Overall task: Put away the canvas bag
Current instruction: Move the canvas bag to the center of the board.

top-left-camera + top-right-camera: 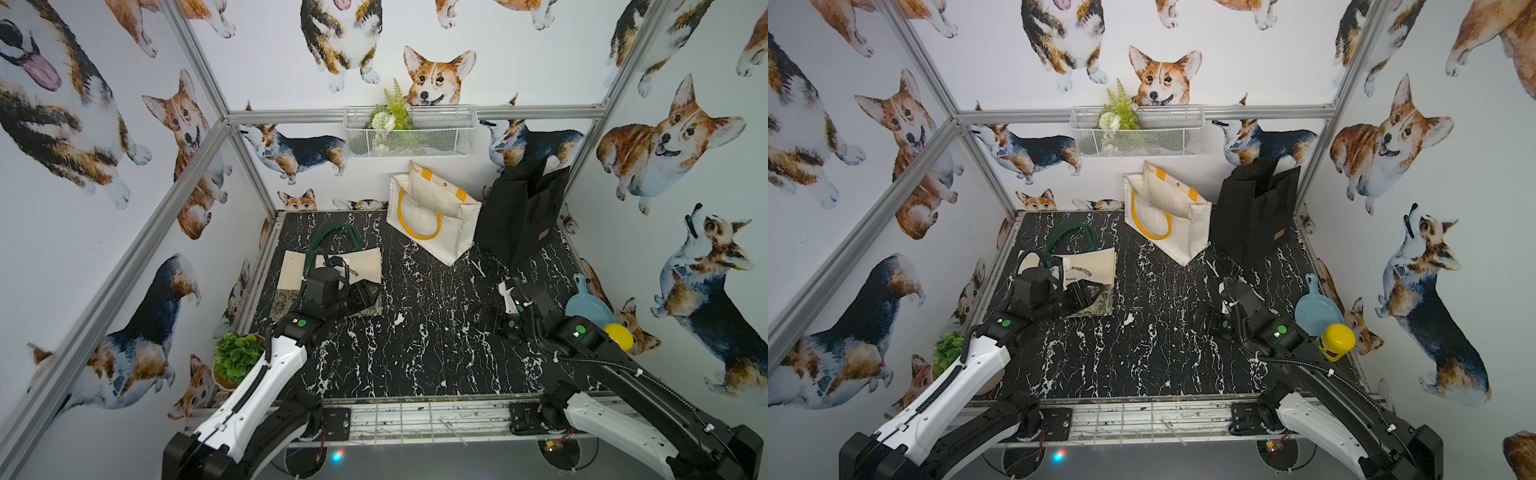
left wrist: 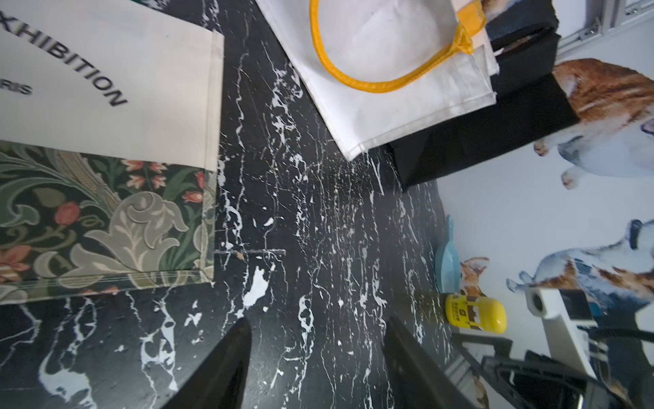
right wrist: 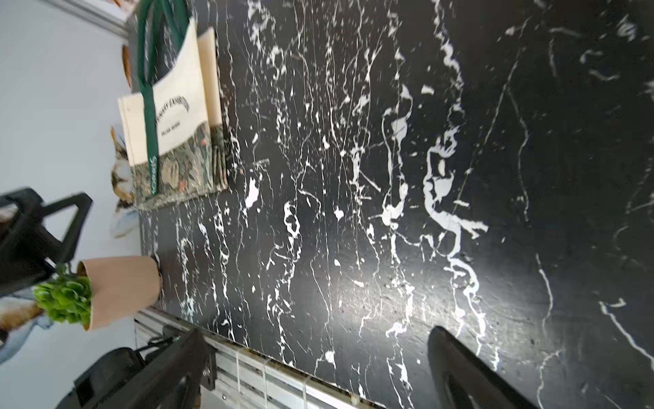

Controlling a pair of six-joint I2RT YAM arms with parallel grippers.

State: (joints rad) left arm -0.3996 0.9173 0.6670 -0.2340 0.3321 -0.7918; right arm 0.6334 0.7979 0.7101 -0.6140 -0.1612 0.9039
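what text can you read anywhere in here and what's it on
"EXHIBITION": printed on the flat canvas bag.
Smaller line under it: blurred, unreadable.
Print on its green strap: too small to read.
Yellow bottle label: too small to read.
Black bag tan patch: too small to read.

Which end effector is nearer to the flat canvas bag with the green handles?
Left. The left end effector hangs at the edge of the canvas bag; the right end effector is far across the table.
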